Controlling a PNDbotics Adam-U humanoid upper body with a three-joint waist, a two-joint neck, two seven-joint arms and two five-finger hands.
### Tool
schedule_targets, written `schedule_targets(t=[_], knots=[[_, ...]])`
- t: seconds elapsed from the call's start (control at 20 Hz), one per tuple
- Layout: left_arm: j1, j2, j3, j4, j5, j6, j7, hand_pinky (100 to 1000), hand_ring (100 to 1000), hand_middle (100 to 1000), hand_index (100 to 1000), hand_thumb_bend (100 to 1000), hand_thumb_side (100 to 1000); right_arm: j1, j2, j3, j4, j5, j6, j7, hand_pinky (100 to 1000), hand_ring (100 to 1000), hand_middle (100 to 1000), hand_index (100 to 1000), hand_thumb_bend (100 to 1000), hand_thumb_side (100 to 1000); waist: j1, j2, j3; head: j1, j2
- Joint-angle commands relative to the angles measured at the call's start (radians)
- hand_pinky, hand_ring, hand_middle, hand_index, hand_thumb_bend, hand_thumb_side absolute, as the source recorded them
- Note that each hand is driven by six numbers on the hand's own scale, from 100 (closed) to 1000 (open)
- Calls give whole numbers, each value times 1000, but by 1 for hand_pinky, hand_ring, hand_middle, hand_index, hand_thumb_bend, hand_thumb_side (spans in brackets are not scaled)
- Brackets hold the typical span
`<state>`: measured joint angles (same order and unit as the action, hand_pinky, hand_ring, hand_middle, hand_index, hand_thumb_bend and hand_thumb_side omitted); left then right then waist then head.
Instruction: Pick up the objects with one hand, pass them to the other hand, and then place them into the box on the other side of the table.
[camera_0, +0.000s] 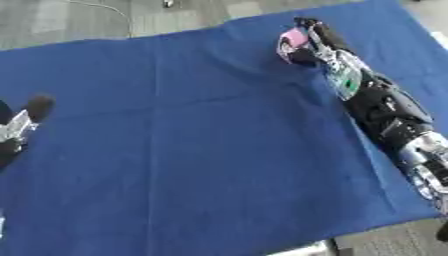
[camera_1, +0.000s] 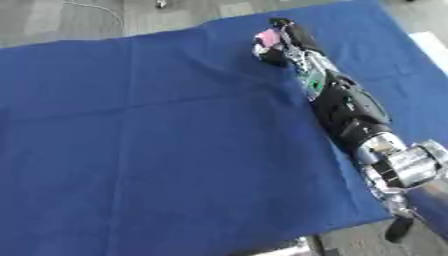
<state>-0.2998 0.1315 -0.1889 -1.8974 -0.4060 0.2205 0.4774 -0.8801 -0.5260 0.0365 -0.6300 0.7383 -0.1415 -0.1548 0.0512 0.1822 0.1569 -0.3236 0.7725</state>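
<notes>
I am reaching my right hand (camera_0: 308, 45) out to the far edge of the cloth (camera_0: 192, 150), toward its far right corner, and the fingers are spread open round a small pink thing (camera_0: 294, 37). It is sitting on the left side of the hand, tucked between the fingers and what is probably the thumb; I cannot make out its shape or which way its long axis is running, so I am treating it as a compact lump. I also cannot tell whether it is lifted or touching the cloth.

My left hand (camera_0: 19, 129) is waiting at the left edge of the cloth, about midway along it, well apart from the right one. Only part of it is showing, and I cannot tell how its fingers are set.

That gap is what the next move is turning on: the thing is lying far and right, the receiving hand near and left, so I am judging the right arm needs to come back toward the middle for the pass. No box is showing in either view.
</notes>
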Motion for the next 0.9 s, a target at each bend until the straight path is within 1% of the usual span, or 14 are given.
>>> schedule_targets(t=[0.05, 0.1, 0.15, 0.2, 0.25, 0.4, 0.5, 0.55, 0.65, 0.75, 0.8, 0.85, 0.9], knots=[[-12, 17, 3, -18, -1, 0, 4, 463, 546, 596, 828, 996, 498, -14, -32, -9, 2, 5, 5, 10, 847, 852, 803, 939, 100, 517, -5, -4, -1, -5, -3], [-12, 17, 3, -18, -1, 0, 4, 464, 546, 597, 828, 993, 499, -13, -31, -10, 3, 1, 5, 15, 835, 841, 794, 935, 100, 520, -5, -4, -1, -6, -3], [-12, 17, 2, -18, -1, 0, 4, 465, 547, 597, 830, 990, 499, -13, -29, -10, 4, -5, 3, 21, 828, 836, 791, 932, 100, 541, -5, -5, -1, -6, -3], [-12, 17, 2, -18, -2, -1, 3, 465, 546, 597, 830, 991, 499, -12, -28, -11, 3, -14, 0, 26, 820, 831, 784, 928, 100, 582, -6, -5, -1, -7, -3], [-12, 17, 2, -18, -2, -1, 3, 465, 546, 597, 830, 992, 499, -10, -26, -11, 2, -25, -5, 30, 819, 831, 784, 929, 100, 592, -6, -5, -1, -7, -3], [-13, 17, 3, -18, -2, -1, 3, 464, 546, 597, 830, 990, 500, -5, -23, -4, 2, -45, -15, 49, 813, 827, 786, 932, 100, 594, -7, -5, 2, -9, -3], [-12, 17, 3, -18, -2, -1, 5, 463, 546, 597, 830, 991, 500, -3, -22, -2, 3, -51, -19, 63, 801, 812, 775, 926, 100, 570, -8, -5, 3, -10, -3], [-12, 17, 3, -18, -2, -1, 5, 463, 546, 596, 829, 991, 500, -2, -22, -2, 1, -54, -21, 65, 786, 755, 724, 901, 100, 512, -8, -5, 3, -10, -3], [-12, 17, 3, -18, -2, -1, 6, 463, 546, 596, 829, 991, 500, 1, -21, -3, -5, -59, -25, 53, 771, 691, 623, 854, 100, 414, -10, -6, 3, -10, -3], [-12, 17, 3, -17, -1, -1, 8, 462, 545, 596, 829, 990, 502, 5, -20, -4, -17, -67, -31, 24, 734, 563, 489, 726, 100, 209, -12, -6, 2, -10, -3], [-11, 17, 3, -16, 0, -2, 9, 462, 545, 596, 829, 990, 502, 6, -19, -5, -29, -76, -34, 1, 728, 547, 473, 704, 100, 181, -13, -7, 1, -10, -3], [-11, 17, 3, -14, 0, -2, 10, 462, 545, 596, 829, 990, 502, 7, -19, -4, -42, -86, -36, -22, 712, 514, 431, 658, 100, 121, -14, -8, -1, -9, -3], [-9, 17, 2, -12, -1, -3, 10, 461, 545, 595, 828, 989, 502, 9, -17, -4, -62, -101, -39, -49, 703, 500, 410, 634, 100, 100, -15, -9, -4, -8, -3]])
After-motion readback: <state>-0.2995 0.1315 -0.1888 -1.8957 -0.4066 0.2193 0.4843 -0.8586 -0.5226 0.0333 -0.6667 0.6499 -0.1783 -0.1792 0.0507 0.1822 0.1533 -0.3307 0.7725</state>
